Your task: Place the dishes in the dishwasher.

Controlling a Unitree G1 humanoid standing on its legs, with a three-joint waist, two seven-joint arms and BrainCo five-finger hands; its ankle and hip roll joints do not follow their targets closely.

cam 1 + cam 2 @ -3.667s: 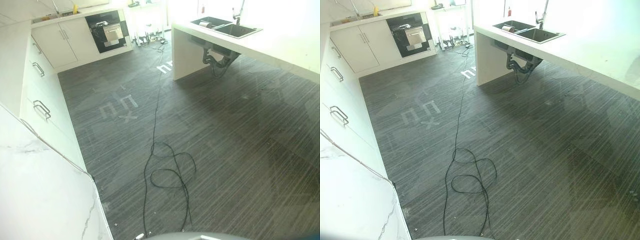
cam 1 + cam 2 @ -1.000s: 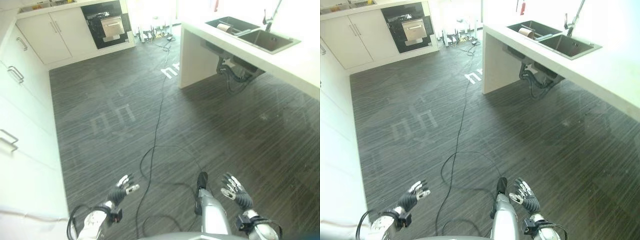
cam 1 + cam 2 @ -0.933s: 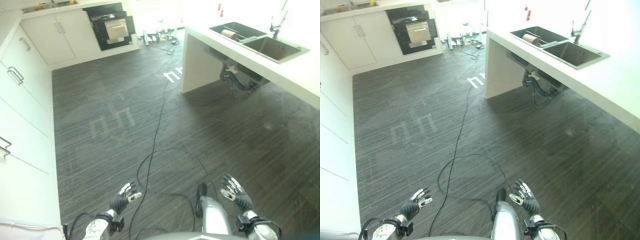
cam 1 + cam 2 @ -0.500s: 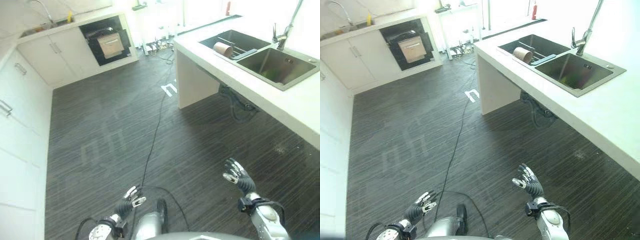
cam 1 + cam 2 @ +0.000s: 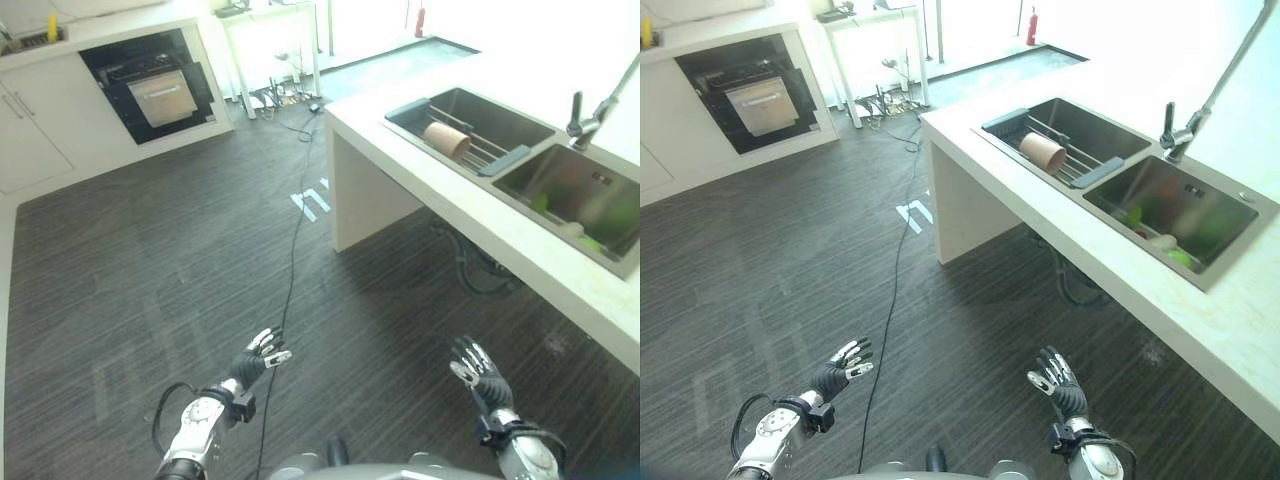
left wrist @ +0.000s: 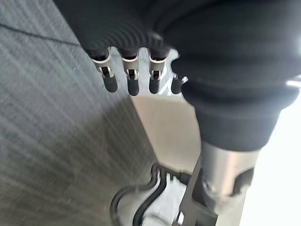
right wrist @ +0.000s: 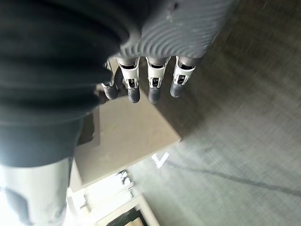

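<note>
While both empty, fingers spread, left robot hand (image 5: 262,356) and right robot hand (image 5: 479,370), well short of the sink's cup (image 5: 445,140).

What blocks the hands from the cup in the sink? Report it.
Nothing visible blocks the way. The brown cup lies on its side on the rack in the sink's left basin, open from above. Both hands, left and right, hang open over bare floor, short of the counter.

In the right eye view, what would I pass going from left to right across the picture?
Open dishwasher → left hand → brown cup on the sink rack → right hand → faucet → green things in the right-hand basin.
</note>
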